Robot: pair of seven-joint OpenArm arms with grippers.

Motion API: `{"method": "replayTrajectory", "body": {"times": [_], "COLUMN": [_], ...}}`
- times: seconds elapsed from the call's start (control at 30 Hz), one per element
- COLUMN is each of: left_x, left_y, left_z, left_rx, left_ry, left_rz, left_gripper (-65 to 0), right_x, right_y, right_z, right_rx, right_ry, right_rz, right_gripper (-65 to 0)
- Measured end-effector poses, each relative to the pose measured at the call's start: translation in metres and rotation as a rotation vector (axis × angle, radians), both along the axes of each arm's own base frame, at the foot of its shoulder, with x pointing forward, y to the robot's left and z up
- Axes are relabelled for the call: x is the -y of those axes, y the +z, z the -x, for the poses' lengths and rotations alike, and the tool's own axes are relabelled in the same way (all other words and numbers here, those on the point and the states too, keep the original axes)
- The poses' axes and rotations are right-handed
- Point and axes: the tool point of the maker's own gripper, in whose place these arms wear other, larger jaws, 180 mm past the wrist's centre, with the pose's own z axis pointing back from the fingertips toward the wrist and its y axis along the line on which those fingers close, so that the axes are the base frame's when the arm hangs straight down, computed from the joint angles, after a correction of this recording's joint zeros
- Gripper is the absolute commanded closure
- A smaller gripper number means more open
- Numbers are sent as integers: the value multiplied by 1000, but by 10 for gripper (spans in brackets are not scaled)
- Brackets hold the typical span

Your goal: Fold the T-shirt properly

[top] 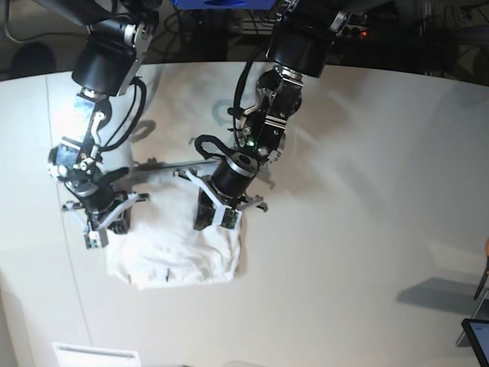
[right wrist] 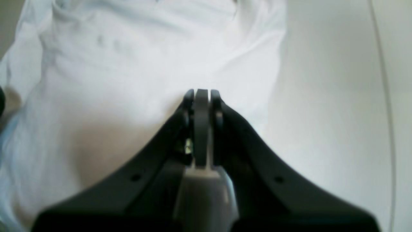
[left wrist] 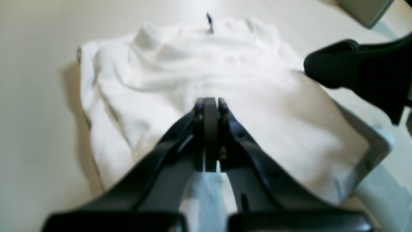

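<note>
Beneath both closed fingers (left wrist: 210,106) lies T-shirt (top: 176,256).

T-shirt (top: 172,256): soft white cloth, matt, wrinkled, hemmed at far edge. Tabletop (top: 367,191): smooth off-white surface, faint sheen. Left gripper (left wrist: 210,103) and right gripper (right wrist: 202,95): black plastic-looking shells, smooth, slightly glossy. Arm links far left: black housings, bare metal-looking brackets.

We see a plain white T-shirt (top: 179,256) without print on an off-white counter (top: 359,229). Beside the T-shirt, both hands, left hand (left wrist: 209,106) and right hand (right wrist: 201,96), are black.
</note>
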Motion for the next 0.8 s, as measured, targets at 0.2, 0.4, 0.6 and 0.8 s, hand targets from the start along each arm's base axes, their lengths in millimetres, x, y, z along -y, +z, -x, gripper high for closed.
{"method": "replayTrajectory", "body": {"times": [0.2, 0.4, 0.6, 0.8], "left_x": [0, -18, -35, -23], "left_y": [-42, -48, -38, 28], "left_z": [22, 19, 14, 10], "left_rx": [-82, -37, -43, 75], "left_ry": [-28, -17, -2, -9], "left_rz": [-19, -14, -77, -27], "left_gripper": [0, 0, 0, 0], "right_x": [-7, -8, -1, 19], "right_y": [-21, -22, -8, 44], "right_z": [11, 12, 17, 15], "right_rx": [-1, 19, 9, 102], "right_ry": [-28, -29, -16, -37], "right_rz": [-129, -140, -55, 41], "right_gripper": [-19, -19, -19, -19]}}
